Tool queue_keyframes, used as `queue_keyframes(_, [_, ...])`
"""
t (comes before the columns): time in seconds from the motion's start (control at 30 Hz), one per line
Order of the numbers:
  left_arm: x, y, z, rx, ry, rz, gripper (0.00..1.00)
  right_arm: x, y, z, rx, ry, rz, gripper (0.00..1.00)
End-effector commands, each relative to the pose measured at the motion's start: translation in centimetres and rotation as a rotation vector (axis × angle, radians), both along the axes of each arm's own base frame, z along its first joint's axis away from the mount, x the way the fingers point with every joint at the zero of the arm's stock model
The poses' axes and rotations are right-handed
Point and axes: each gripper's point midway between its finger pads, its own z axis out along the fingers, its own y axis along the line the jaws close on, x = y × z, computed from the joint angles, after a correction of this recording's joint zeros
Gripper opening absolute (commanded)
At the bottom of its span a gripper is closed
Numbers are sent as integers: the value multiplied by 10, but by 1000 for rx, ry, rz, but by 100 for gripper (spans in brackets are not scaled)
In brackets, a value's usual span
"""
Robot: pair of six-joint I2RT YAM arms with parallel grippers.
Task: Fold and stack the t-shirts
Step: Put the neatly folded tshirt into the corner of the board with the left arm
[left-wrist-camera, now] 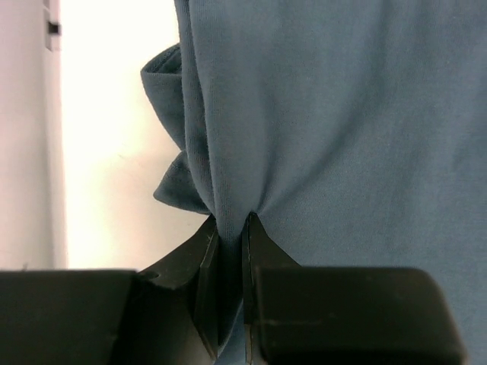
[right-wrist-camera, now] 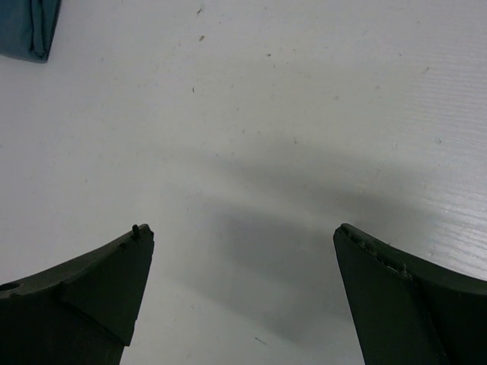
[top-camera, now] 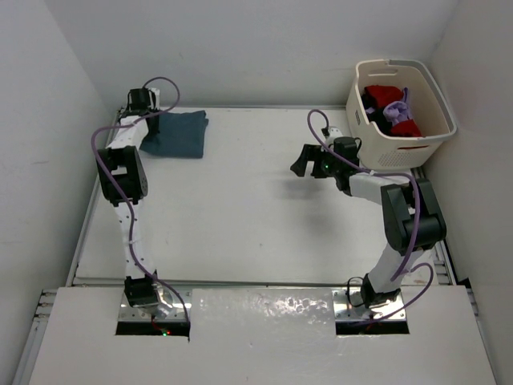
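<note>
A: What are we seeing nearest to us?

B: We are looking at the two arm bases sitting at the near edge of the flat white table (top-camera: 256,216). The right arm is reaching over the middle of the table. Its black two-finger right gripper (right-wrist-camera: 242,228) is hovering above bare surface with its fingers spread wide and nothing between them.

A: And further back on the left?

B: We are following the left arm toward the far left corner. There the black left gripper (left-wrist-camera: 230,220) is pinching a bunched fold of the soft teal-blue cloth t-shirt (top-camera: 180,134). In the left wrist view the cloth is puckering where the two fingers are squeezing it.

A: How is that shirt lying?

B: It is lying folded into a rough rectangle on the table, near the back edge, with the left gripper gripping at its left side. In the right wrist view we are catching just one corner of it at the upper left.

A: What are we finding farthest away?

B: The cream perforated plastic laundry basket (top-camera: 377,144) is standing at the far right corner, well apart from the teal-blue shirt. Inside it, the crumpled red cloth t-shirt (top-camera: 383,92), the lavender purple cloth t-shirt (top-camera: 397,108) and the black cloth t-shirt (top-camera: 370,103) are lying heaped together, the lavender one resting on the red.
</note>
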Motion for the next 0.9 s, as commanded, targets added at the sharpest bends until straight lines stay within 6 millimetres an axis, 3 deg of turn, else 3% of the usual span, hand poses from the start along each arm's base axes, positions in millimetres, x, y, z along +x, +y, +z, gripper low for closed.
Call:
queue_keyframes(0.0, [18,30,40,92,-104,6,0,15,7,22,34,-62,21,99])
queue_keyframes(0.43, [18,63,47,86,-136,84,0,20,17,20,95,-41,44,99])
queue_keyframes(0.63, [24,67,53,77,-168,64,0,20,19,18,102,-36,47,99])
queue_keyframes(0.67, [24,67,52,72,-172,71,15,21,19,18,102,-36,47,99])
queue_keyframes(0.73, [24,72,53,77,-179,91,30,21,19,17,107,-32,47,99])
queue_keyframes(0.77, [25,72,54,78,-183,102,42,20,20,17,108,-29,49,99])
queue_keyframes(0.8, [26,73,57,68,-190,117,68,20,20,16,110,-25,49,99])
queue_keyframes(0.87, [25,71,61,51,-197,124,77,20,20,17,111,-26,51,99])
